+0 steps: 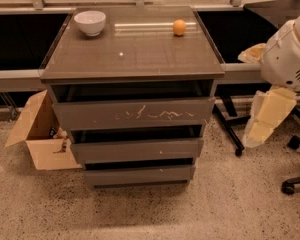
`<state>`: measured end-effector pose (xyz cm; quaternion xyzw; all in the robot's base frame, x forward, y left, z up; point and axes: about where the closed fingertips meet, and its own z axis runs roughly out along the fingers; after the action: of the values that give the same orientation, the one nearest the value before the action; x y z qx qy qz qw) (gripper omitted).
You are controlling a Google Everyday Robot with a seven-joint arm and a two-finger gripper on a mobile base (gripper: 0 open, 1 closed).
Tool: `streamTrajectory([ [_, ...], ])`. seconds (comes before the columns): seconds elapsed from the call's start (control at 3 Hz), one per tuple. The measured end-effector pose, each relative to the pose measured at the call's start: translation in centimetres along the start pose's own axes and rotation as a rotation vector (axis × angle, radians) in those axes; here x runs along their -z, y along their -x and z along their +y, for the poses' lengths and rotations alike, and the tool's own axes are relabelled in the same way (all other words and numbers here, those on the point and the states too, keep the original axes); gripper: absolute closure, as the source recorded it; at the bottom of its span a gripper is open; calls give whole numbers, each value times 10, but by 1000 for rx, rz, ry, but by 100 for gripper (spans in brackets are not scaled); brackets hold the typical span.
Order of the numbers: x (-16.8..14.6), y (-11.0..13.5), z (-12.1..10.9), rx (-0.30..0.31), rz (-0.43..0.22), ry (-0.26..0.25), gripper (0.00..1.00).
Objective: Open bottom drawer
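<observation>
Bottom drawer at the foot of the desk, just under the mid-sized drawer. End effector off to the right, well apart; spread wide open.

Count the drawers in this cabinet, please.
3, stacked: scratched top drawer, middle drawer, slim bottom drawer lowest. None seem hidden. The gripper hangs right of the cabinet, touching none.
</observation>
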<state>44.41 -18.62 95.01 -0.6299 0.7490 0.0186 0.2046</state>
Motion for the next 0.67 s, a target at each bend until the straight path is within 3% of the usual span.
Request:
streamTrajectory([
  [0.33,-21,20,10,33,-127,36,0],
  [0.67,-21,20,10,33,-127,36,0],
])
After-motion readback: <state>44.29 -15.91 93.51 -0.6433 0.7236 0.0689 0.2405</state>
